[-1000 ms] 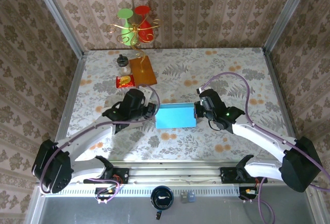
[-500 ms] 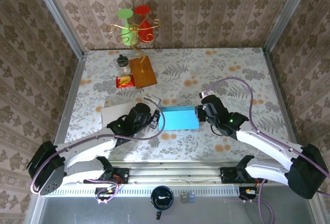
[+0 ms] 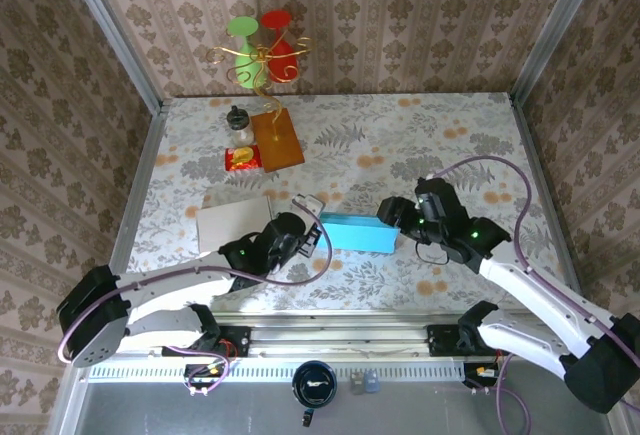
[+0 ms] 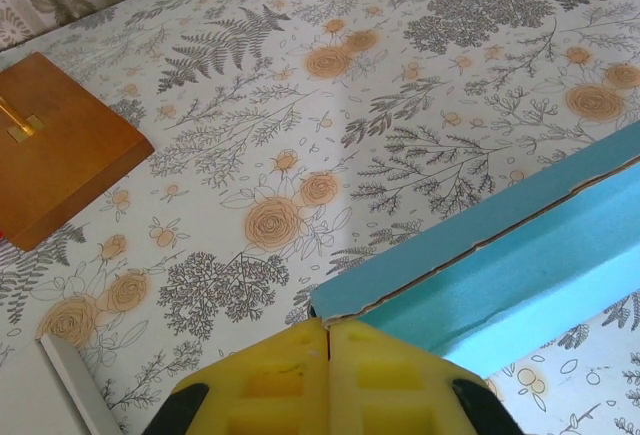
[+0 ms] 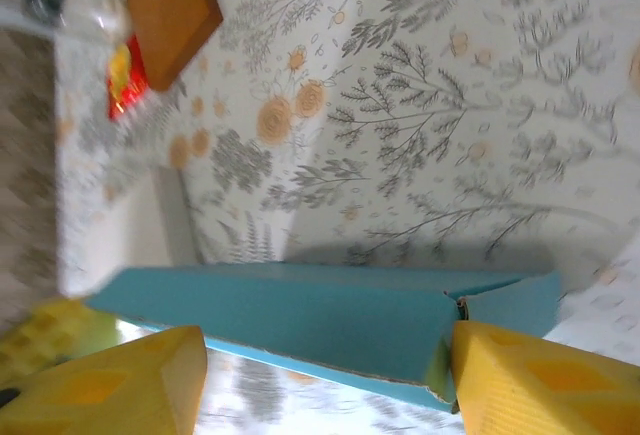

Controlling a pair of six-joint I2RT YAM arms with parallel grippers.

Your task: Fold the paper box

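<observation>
Currently the blue paper box point(image 3: 357, 232) lies lengthwise between the two grippers, with one end at each. The left gripper point(image 4: 328, 333) has its yellow fingers pressed flat together. The nearest corner of the box sits right at their tips, but I cannot tell whether a sliver of the paper is nipped there or only rests against them. The right gripper point(image 5: 325, 345) stands wide apart and clamps nothing. The box runs across the gap in front of its pads, and its end flap is just beside one finger.

The main risk, as I judge it, is that the box is held at one corner at most. If the left gripper pulls or lifts, the light box would probably pivot or slide across the flowered table point(image 3: 450, 135). A corner that really is pinched could crease or tear along the folded edge point(image 4: 470, 245) just ahead of the fingertips.

That edge looks only partly raised, so with nothing bracing the far end the panel could sag back flat.

A second risk lies with the right gripper. If it shuts where it stands, the pads would press on the box end-on and might buckle it rather than fold it.

The white card point(image 3: 233, 223) lies near the left arm, on the side away from the box, and a sweep that way could drag it along.
</observation>
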